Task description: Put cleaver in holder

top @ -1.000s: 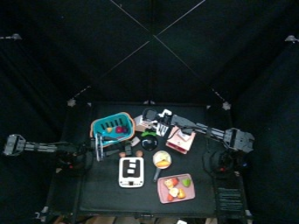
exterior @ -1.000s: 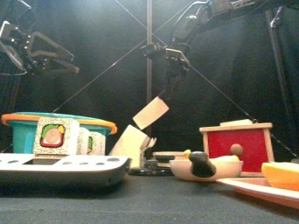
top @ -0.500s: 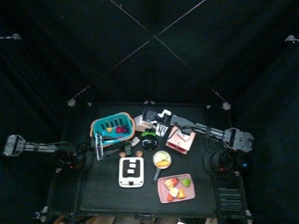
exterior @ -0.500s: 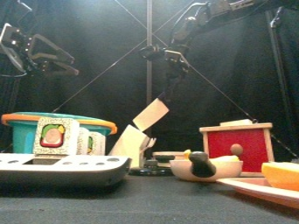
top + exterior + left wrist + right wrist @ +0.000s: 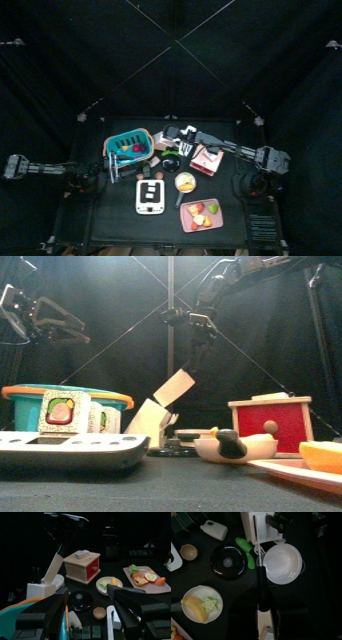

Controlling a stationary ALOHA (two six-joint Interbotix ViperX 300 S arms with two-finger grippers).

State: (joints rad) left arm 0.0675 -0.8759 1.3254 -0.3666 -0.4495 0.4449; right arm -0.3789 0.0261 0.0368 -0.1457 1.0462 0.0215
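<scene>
Two jaws of our right gripper (image 5: 260, 619) stand partly closed, pinching the black handle of the cleaver (image 5: 171, 386). Its pale blade slants down, the lower corner meeting the top of the white holder (image 5: 150, 421) mid-table; we cannot tell if it sits inside. Our left gripper (image 5: 88, 599) hangs raised, jaws spread wide, empty.

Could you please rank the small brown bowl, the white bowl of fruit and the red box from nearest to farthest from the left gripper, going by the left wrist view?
From the left gripper:
1. small brown bowl, low between the jaws.
2. white bowl, further out, just past the jaw tips.
3. red box, farthest, behind the bowl.
</scene>
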